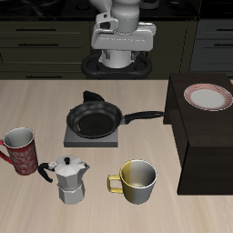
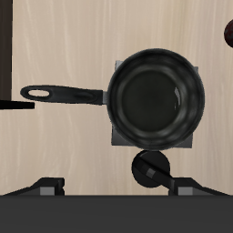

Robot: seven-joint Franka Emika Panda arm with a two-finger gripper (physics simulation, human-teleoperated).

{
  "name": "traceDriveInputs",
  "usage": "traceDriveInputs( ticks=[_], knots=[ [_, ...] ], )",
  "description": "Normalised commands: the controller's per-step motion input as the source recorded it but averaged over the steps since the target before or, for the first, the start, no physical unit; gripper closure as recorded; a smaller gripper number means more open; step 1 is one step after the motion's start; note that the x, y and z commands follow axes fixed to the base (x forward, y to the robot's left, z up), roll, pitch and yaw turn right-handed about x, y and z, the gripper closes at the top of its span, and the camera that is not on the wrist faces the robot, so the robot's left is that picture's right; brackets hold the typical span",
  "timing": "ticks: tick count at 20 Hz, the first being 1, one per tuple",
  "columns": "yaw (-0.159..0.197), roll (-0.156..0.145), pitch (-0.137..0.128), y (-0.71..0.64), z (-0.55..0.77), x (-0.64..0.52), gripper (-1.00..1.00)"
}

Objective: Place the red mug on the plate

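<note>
**Up at the back edge, the arm hung high over the pan**

Over the table's back edge, in the exterior view, the gripper [image 1: 120, 65] hung high above the wood, nothing in it, and its fingers were too dark against the base to say whether they stood apart or together. Down near the front corner of the table stood the red mug [image 1: 20, 151], upright, white pattern showing, handle turned toward the table's side edge. Just beside it, the silver moka pot [image 1: 71, 179], and next along the front edge the yellow-and-grey mug [image 1: 136, 181], upright too. Mid-table, the black frying pan [image 1: 95, 119] sat on a grey square stove plate [image 1: 73, 138], handle reaching toward the dark raised block [image 1: 205, 146]. Up on that block, at the far corner, lay the plate [image 1: 208, 96], pink-rimmed and bare, well apart from the red mug.

Wrist view next: the frying pan [image 2: 157, 98] filled the frame, seen straight from above, its handle stretched out across the pale tabletop [image 2: 64, 45]. The fingertips themselves stood wide apart. A sliver of the red mug [image 2: 227, 34] peeked in at the frame's edge.
</note>
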Motion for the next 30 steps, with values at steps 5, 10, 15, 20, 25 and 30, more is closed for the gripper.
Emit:
traceDriveInputs(
  ticks=[5,10,15,20,25,30],
  knots=[
    [-0.014,-0.005,0.001,-0.05,0.02,0.05,-1.0],
    [0.007,0.012,0.0,-0.12,0.02,0.11,-1.0],
    [-0.011,0.017,-0.007,-0.25,0.12,0.16,-1.0],
    [-0.007,0.043,-0.004,-0.37,0.19,0.24,-1.0],
    [-0.027,0.022,-0.017,-0.36,0.17,0.24,-1.0],
    [0.011,-0.005,-0.018,-0.42,0.08,0.28,-1.0]
  ],
)
